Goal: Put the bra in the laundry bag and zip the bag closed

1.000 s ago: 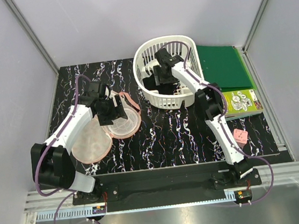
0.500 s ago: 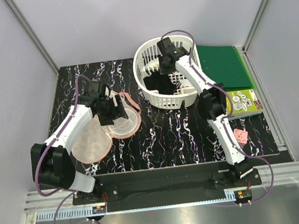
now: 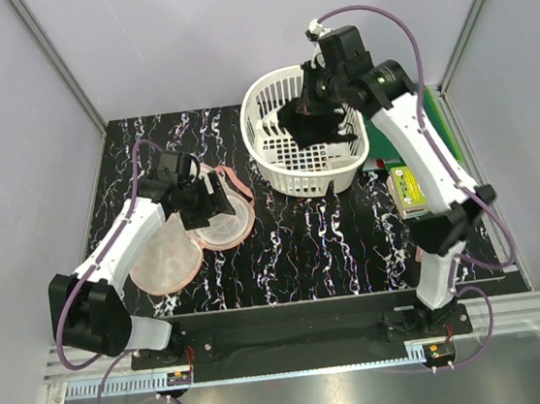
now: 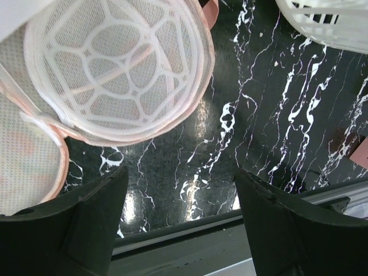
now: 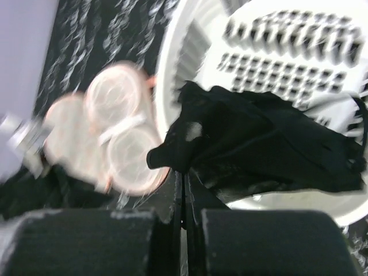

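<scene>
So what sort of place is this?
Probably a lab robot test cell, not a home: plain grey panel walls, a white left arm and right arm bolted to a black base rail, and a white slotted plastic basket staged on a black marbled table.

Glossy marbled table (image 4: 276, 115), plastic basket (image 3: 294, 182), mesh laundry bag (image 4: 115, 63), cloth bra (image 5: 259, 144)

One bra (image 3: 302, 126), one bag (image 3: 230, 228), one basket (image 3: 307, 181)

A lab test cell: plain grey panel walls (image 3: 183, 36), aluminium frame rails (image 3: 57, 65), black marbled table (image 3: 324, 245).
</scene>
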You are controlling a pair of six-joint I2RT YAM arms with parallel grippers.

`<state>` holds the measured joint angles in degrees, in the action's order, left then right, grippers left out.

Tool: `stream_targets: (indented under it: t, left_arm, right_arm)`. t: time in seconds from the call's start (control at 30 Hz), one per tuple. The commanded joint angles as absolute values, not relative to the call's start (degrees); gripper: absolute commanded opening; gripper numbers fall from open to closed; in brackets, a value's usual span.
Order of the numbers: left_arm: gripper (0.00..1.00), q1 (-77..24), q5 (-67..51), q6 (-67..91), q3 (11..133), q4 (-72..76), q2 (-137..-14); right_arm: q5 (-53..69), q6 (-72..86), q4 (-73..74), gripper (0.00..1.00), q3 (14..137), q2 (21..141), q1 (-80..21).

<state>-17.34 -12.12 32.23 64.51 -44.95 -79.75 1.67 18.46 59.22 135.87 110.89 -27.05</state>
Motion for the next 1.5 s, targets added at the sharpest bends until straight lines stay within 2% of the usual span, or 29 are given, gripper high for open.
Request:
stream_targets:
  t: [0.0,0.17,0.3,0.37,0.57,0.73,0.87,1.07,1.23,1.33,1.47]
  left_arm:
    - [0.8,-18.3,-14.0,35.0,61.6,-42.5,-75.2]
    - [0.8,-18.3,-14.6,36.7,58.4,-42.5,-70.8]
    - [0.82,-18.3,-15.6,38.3,56.1,-42.4,-67.4]
    - [0.82,-18.3,-16.3,39.2,55.8,-42.4,-65.7]
    - [0.85,-18.3,-18.7,36.4,56.7,-40.8,-61.9]
    - [0.86,-18.3,-16.7,33.6,58.2,-41.0,-60.6]
    - [0.86,-18.3,-19.1,33.0,59.5,-41.2,-61.2]
    - [0.86,-18.3,-22.3,33.2,58.1,-40.3,-63.3]
    - [0.86,-19.6,-25.7,35.6,55.7,-38.4,-66.3]
    - [0.83,-23.1,-25.0,37.5,55.4,-36.9,-68.3]
    - [0.83,-33.0,-23.7,39.8,56.2,-34.1,-72.4]
  right_arm:
    - [10.4,19.0,60.5,0.0,122.7,98.6,-30.2]
    - [23.3,22.2,52.8,0.0,110.1,87.2,-31.1]
    - [31.2,25.5,47.4,0.0,102.5,84.4,-31.5]
    - [36.6,27.6,45.6,0.0,102.6,84.8,-32.3]
    - [40.2,29.5,44.8,0.0,101.8,82.9,-35.3]
    - [39.2,27.6,51.4,0.0,97.9,78.0,-35.2]
    - [36.7,27.2,52.4,0.0,87.8,75.2,-35.2]
    - [25.3,26.0,46.2,0.0,72.1,74.9,-34.5]
    - [20.6,28.7,37.0,0.0,60.6,76.0,-26.0]
    - [17.4,28.5,34.4,0.0,57.0,77.7,-22.4]
    - [13.9,27.1,34.6,0.0,55.7,80.9,-21.4]
